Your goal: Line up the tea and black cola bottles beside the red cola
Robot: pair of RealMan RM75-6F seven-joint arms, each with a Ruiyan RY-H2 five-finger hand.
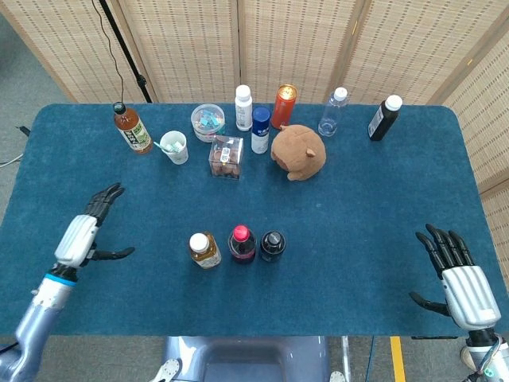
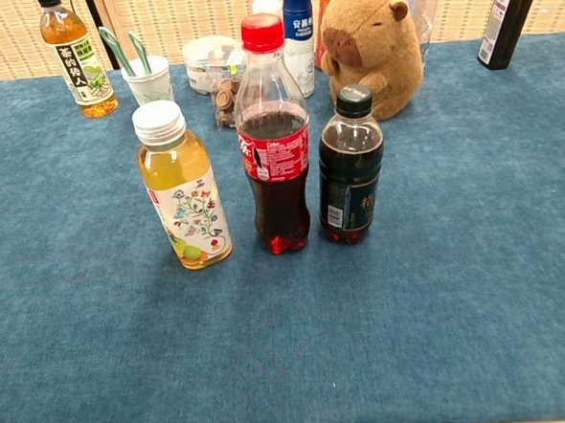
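Three bottles stand upright in a row near the table's front. The tea bottle (image 1: 205, 249) (image 2: 182, 198) with a white cap is on the left, the red cola (image 1: 242, 243) (image 2: 273, 135) in the middle, the black cola (image 1: 273, 245) (image 2: 350, 165) on the right. My left hand (image 1: 83, 234) hovers well to the left of the tea bottle, fingers spread, holding nothing. My right hand (image 1: 459, 278) is at the front right corner, fingers spread and empty. The chest view shows neither hand.
Along the back stand a green-label tea bottle (image 1: 132, 128), a cup with spoons (image 1: 174, 146), a round tub (image 1: 207, 122), a snack box (image 1: 227, 157), white and blue bottles (image 1: 260, 130), an orange can (image 1: 284, 106), a plush capybara (image 1: 298, 151), a clear bottle (image 1: 333, 112) and a dark bottle (image 1: 385, 118).
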